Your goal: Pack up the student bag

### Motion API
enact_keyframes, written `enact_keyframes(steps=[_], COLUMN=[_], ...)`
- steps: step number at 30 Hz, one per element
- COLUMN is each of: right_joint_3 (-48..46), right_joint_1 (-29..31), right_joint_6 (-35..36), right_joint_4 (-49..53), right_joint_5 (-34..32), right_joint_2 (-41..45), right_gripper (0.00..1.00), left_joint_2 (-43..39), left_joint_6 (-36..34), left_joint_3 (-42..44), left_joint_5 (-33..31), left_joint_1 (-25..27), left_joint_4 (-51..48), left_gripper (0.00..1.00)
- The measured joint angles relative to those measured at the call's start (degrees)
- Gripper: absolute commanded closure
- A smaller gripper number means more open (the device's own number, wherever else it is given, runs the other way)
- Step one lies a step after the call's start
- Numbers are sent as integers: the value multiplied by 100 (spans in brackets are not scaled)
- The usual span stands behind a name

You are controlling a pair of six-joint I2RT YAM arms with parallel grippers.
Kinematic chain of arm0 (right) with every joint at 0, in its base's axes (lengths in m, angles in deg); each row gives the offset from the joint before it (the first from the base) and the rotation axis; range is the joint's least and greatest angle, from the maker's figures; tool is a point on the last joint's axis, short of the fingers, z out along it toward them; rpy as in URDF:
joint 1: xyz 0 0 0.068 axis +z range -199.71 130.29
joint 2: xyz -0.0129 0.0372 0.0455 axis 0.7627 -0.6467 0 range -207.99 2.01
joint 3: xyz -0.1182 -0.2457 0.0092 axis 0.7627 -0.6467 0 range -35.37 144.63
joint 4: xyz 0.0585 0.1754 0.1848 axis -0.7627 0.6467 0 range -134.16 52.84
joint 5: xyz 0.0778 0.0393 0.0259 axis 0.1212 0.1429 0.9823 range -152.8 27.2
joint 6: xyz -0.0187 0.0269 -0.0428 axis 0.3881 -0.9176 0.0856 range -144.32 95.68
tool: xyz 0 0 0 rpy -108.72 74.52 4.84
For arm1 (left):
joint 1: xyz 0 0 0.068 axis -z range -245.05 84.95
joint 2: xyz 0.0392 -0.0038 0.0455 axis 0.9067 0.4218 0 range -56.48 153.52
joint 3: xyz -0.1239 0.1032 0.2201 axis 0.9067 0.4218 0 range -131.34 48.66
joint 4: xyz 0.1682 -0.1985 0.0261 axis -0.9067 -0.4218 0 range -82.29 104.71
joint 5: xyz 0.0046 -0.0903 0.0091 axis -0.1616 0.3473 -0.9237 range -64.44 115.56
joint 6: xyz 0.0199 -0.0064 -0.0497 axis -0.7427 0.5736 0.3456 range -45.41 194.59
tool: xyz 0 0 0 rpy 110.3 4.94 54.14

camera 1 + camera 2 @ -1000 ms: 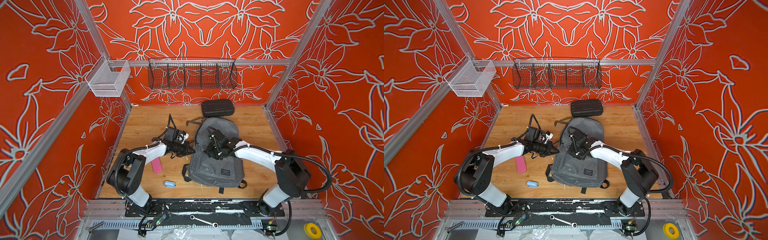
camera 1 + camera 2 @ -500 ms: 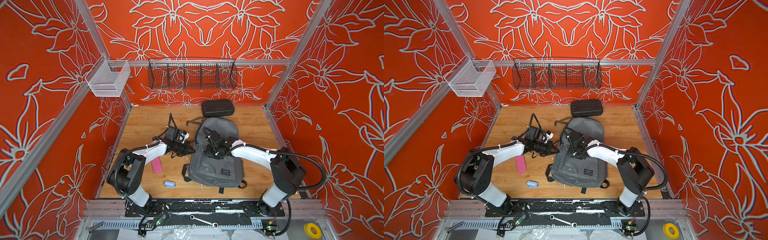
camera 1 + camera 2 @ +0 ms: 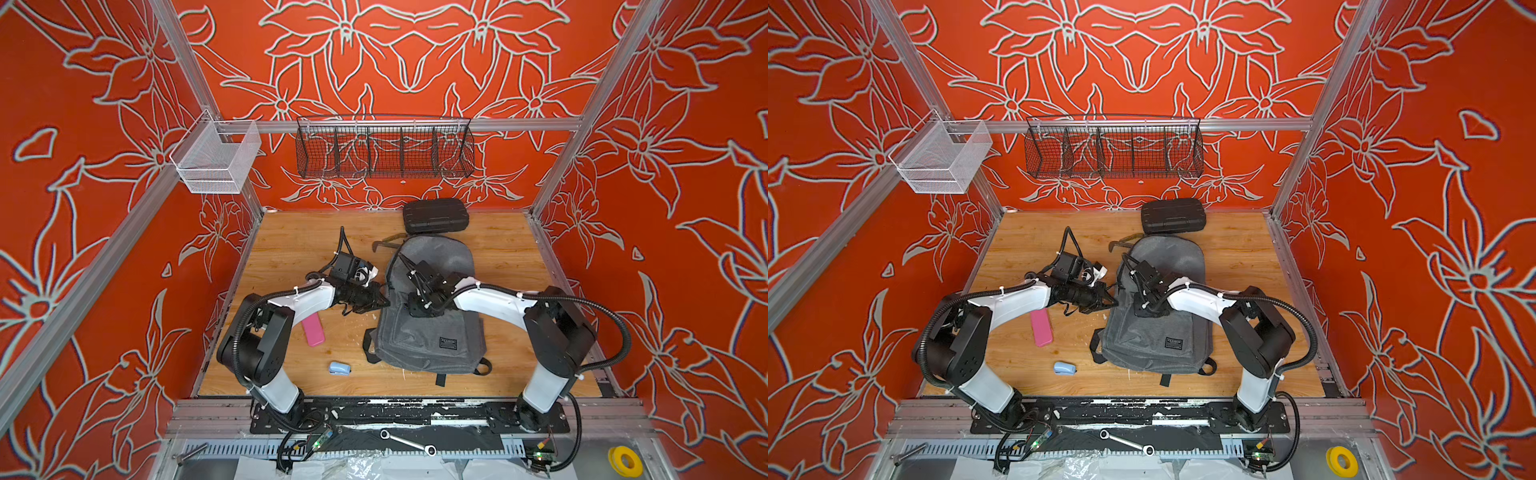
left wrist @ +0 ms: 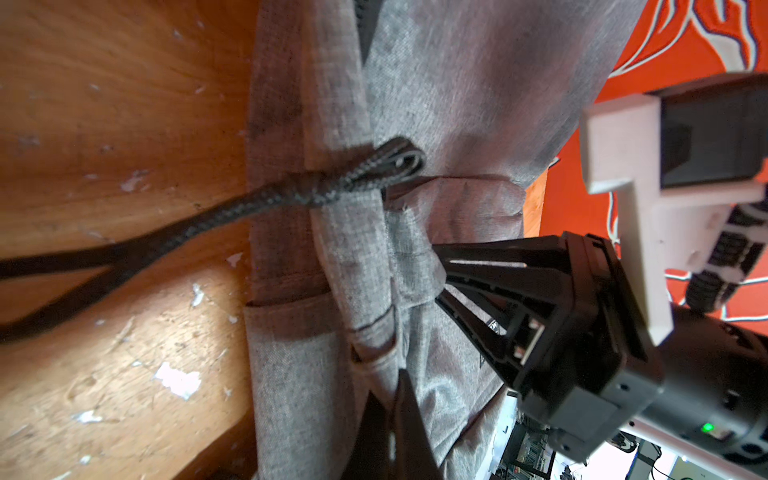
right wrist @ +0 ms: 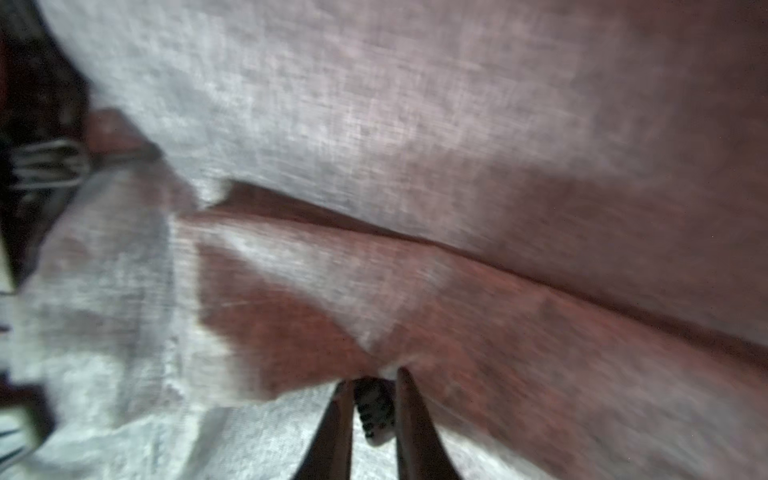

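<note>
The grey student bag lies flat on the wooden floor, logo patch toward the front. My left gripper is at the bag's left edge. In the left wrist view it is shut, its tips pinching a fold of grey fabric. My right gripper points down onto the middle of the bag. In the right wrist view it is closed on a small dark toothed zipper pull beside a seam. A black strap trails over the floor.
A black ribbed case lies behind the bag at the back wall. A pink flat item and a small blue item lie on the floor left of the bag. Wire baskets hang on the walls above.
My right gripper has moved a little to the left over the bag, and the right arm's elbow has shifted a little. The left arm and the bag have stayed put.
</note>
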Motion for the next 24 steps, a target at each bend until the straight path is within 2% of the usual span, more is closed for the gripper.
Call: enact_keyframes(steps=[5, 10, 16, 20, 24], right_joint_3=[37, 39, -214, -472, -509], right_joint_1=[-31, -166, -791, -1381, -1838], right_joint_6=[116, 146, 151, 221, 385], right_joint_4=[138, 446, 863, 1495, 1902], right_joint_5=[-48, -103, -59, -177, -262], right_joint_2=[81, 275, 811, 1143, 1316], right_gripper=[99, 100, 100, 100, 100], left_joint_2=[42, 63, 63, 63, 63], left_joint_6=[2, 28, 76, 236, 396], left_joint_3=[-61, -61, -48, 118, 280], left_joint_5=[-28, 61, 125, 118, 105], left_joint_1=[-44, -289, -785, -1056, -1169], left_joint_4=[-74, -173, -181, -76, 57], left_gripper=[100, 100, 100, 100, 100])
